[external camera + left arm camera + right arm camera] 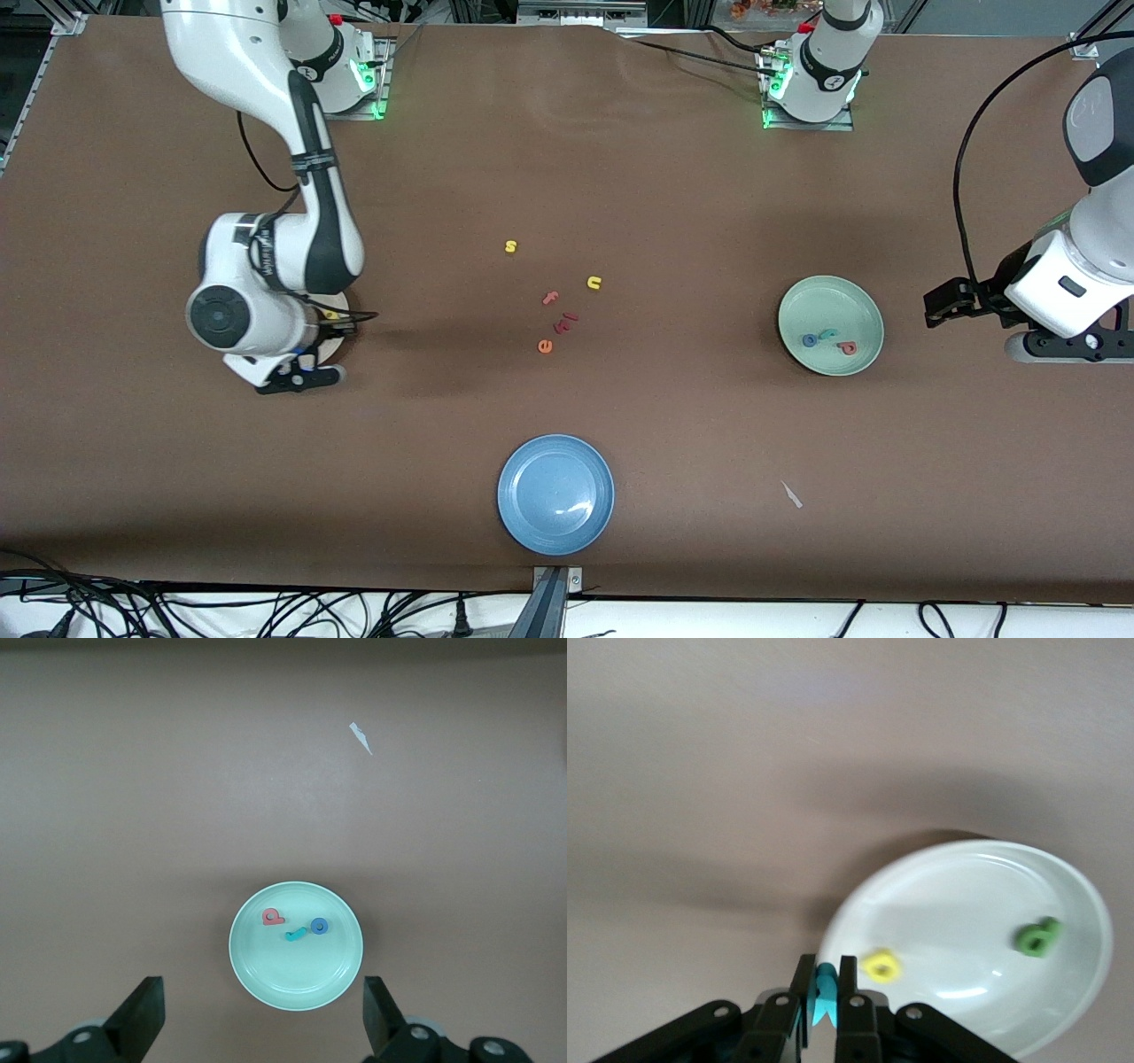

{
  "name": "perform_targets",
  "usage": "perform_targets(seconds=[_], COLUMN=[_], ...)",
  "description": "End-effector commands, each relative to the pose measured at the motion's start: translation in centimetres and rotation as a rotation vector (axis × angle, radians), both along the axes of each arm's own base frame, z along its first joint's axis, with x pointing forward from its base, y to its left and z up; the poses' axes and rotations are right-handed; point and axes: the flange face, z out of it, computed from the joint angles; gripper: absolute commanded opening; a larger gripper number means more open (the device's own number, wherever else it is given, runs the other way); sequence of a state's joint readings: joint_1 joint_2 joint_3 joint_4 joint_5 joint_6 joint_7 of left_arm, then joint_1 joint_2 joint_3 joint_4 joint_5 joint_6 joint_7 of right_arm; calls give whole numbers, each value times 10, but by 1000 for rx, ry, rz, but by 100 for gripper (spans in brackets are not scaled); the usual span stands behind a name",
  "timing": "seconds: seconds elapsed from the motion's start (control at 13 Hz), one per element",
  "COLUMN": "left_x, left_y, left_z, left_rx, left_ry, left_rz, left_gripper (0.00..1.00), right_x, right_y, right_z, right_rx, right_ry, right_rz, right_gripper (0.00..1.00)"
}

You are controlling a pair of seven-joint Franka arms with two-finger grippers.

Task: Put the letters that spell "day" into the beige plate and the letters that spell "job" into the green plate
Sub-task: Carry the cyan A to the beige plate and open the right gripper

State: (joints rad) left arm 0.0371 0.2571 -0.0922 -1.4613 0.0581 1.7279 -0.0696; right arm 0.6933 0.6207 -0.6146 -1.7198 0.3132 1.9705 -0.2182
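My right gripper (825, 979) (304, 376) is shut on the teal "y" (825, 994) and hangs over the rim of the beige plate (966, 895) (342, 301). The right arm hides most of that plate in the front view. In the plate lie the yellow "a" (881, 966) (331, 314) and the green "d" (1036, 937). The green plate (831, 301) (297, 988) holds the blue "o" (809, 340) (320, 926), the teal "j" (828, 335) (295, 934) and the red "p" (848, 348) (272, 918). My left gripper (263, 992) (1067, 347) is open and empty, up in the air beside the green plate toward the left arm's end.
A blue plate (555, 494) sits near the table's front edge. Loose letters lie mid-table: yellow "s" (510, 246), yellow "u" (594, 283), pink "f" (550, 298), orange "e" (545, 346) and small red pieces (565, 322). A paper scrap (791, 494) (361, 737) lies nearer the camera than the green plate.
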Motion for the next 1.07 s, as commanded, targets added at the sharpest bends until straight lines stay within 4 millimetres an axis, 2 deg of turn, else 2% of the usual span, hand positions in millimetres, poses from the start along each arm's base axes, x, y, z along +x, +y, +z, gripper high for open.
perform_targets(seconds=[0.0,0.08,0.15,0.23,0.38,0.61,0.84,1.0], left_x=[-8,-8,-7,-6,-6,-5,-4,-4], left_y=[4,3,4,5,1,3,-9,-8], left_z=[0,-2,-2,-4,-3,-4,-8,-8], left_rx=[-34,-37,-39,-36,-27,-21,-19,-19], left_ry=[-17,-11,-12,-9,-11,-10,-4,-4], left_rz=[-16,-16,-16,-15,-21,-22,-37,-37], left_gripper=[100,100,100,100,100,100,100,100], right_x=[-16,-17,-17,-15,-10,0,1,-5], right_y=[-45,-57,-63,-65,-54,-33,17,47], right_z=[0,-4,-6,-4,3,27,45,56], right_rx=[40,39,38,39,38,35,8,-11], right_ry=[31,39,43,38,23,39,33,53], right_rz=[0,-17,-18,-19,-22,-70,-121,-148], right_gripper=[8,10,38,99,100,100,100,100])
